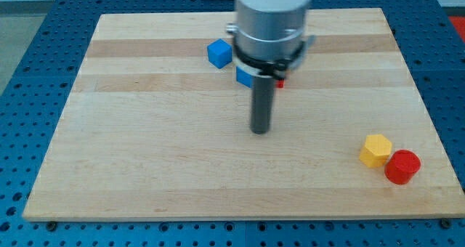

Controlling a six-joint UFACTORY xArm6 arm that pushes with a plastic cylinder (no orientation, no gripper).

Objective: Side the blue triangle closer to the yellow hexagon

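Observation:
The yellow hexagon (375, 150) sits at the board's lower right, touching a red cylinder-like block (402, 166) on its right. A blue block (244, 76), probably the blue triangle, peeks out from behind the arm near the top middle; most of it is hidden, so I cannot make out its shape. My tip (260, 130) rests on the board just below that blue block, a short way apart from it, and far to the left of the yellow hexagon.
A blue cube (219, 53) lies at the top middle, left of the arm. A small red block (279, 83) shows partly behind the arm's right side. The wooden board (145, 167) lies on a blue perforated table.

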